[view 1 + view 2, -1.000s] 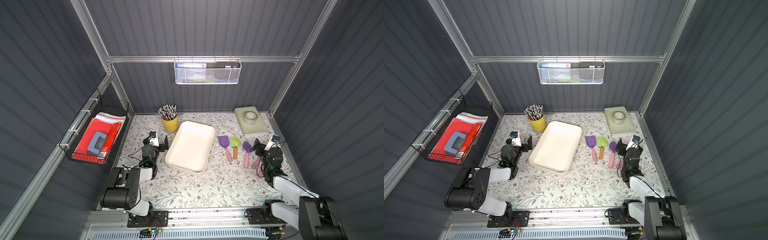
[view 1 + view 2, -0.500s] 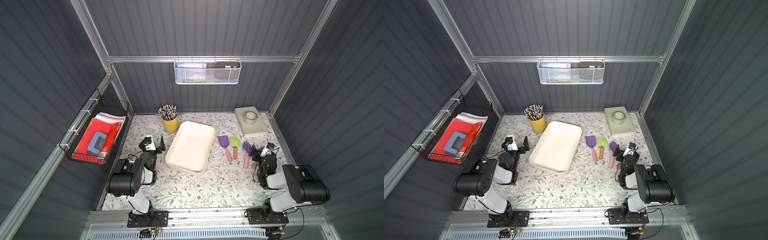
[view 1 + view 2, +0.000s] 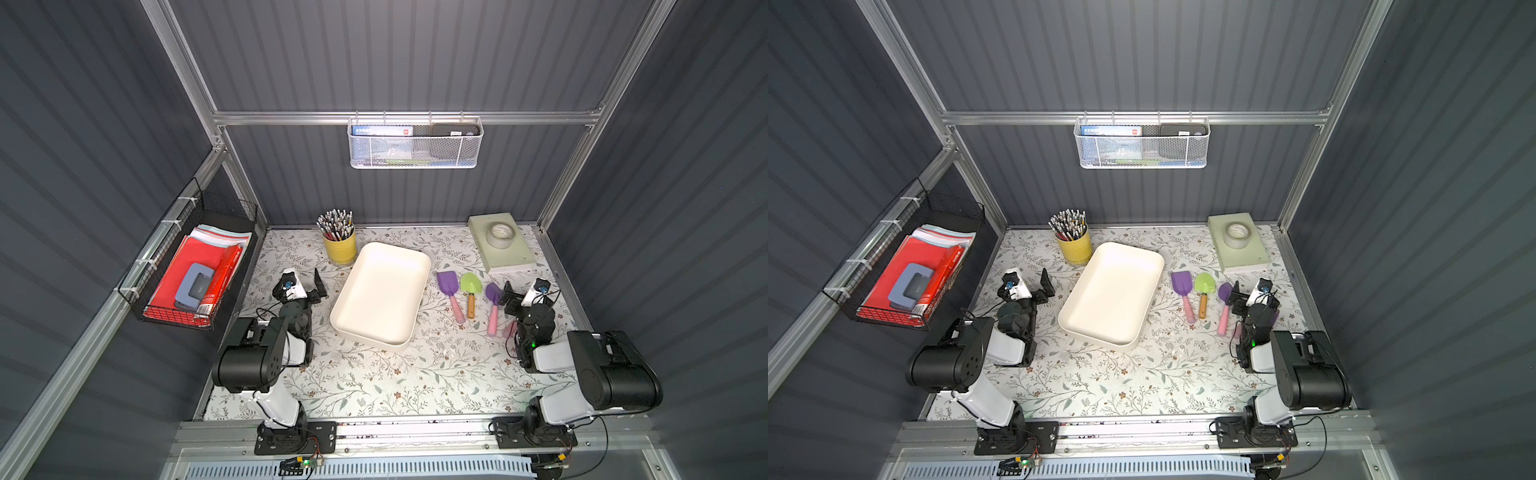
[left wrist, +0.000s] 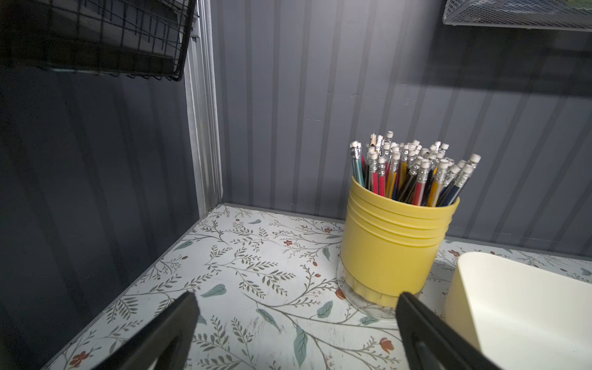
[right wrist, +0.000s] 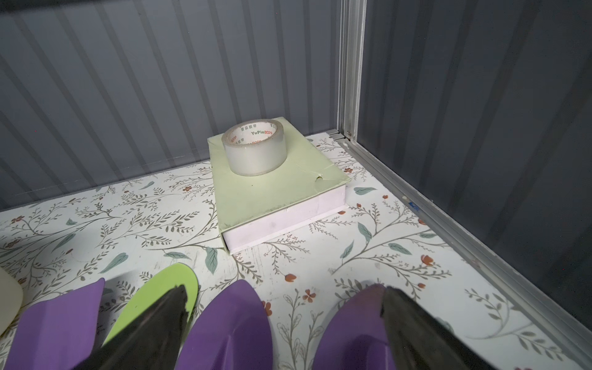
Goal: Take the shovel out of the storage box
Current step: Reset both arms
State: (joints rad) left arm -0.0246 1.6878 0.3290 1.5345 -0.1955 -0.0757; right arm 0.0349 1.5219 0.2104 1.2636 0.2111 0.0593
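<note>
Cream storage box [image 3: 380, 295] sat empty beside my left end effector [image 4: 296, 301]; shovels [image 3: 470, 284] lay on the worktop [image 3: 374, 382] by my right end effector [image 5: 284, 290]. Both had drawn back, wide, holding nothing: task seemingly done.

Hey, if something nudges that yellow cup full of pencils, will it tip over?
Pushed high, the yellow cup may tip: pencils stand above its rim. Packed that full, it is probably heavy for its size. Its ribbed wall should give fair grip.

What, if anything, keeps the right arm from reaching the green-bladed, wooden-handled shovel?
Probably nothing: the green-bladed shovel lies uncovered on the floral table, close beside the open right pincer.
</note>
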